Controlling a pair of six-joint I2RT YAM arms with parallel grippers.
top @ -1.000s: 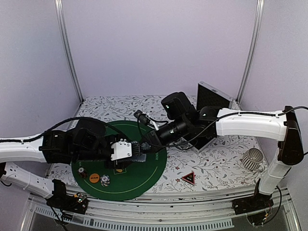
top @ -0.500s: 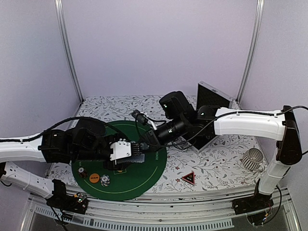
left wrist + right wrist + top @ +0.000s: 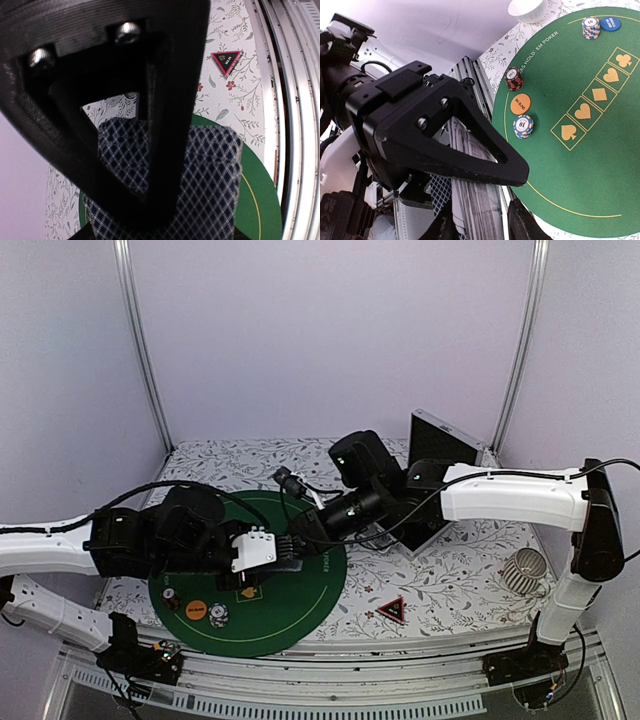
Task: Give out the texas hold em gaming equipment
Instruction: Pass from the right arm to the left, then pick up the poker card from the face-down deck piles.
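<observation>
Both grippers meet over the green mat [image 3: 300,612]. My left gripper [image 3: 283,558] is shut on a deck of diamond-backed playing cards [image 3: 215,190], and one card [image 3: 120,155] stands offset from the rest. My right gripper [image 3: 298,540] reaches in against the deck's edge [image 3: 475,200]; how its jaws stand is unclear. On the mat's near left lie a dark red chip stack [image 3: 514,79], an orange disc [image 3: 521,104] and a blue-white chip stack [image 3: 523,126]. Another chip stack [image 3: 590,27] and a blue disc [image 3: 610,23] lie farther along. The red-black triangle token [image 3: 391,609] rests off the mat.
A white ribbed cup [image 3: 524,570] stands at the right on the flowered tablecloth. A black case [image 3: 437,445] stands open at the back right behind the right arm. Metal rails [image 3: 295,125] run along the table's near edge.
The right arm has crept slightly left, toward the left gripper. The left gripper stays in place with the cards.
</observation>
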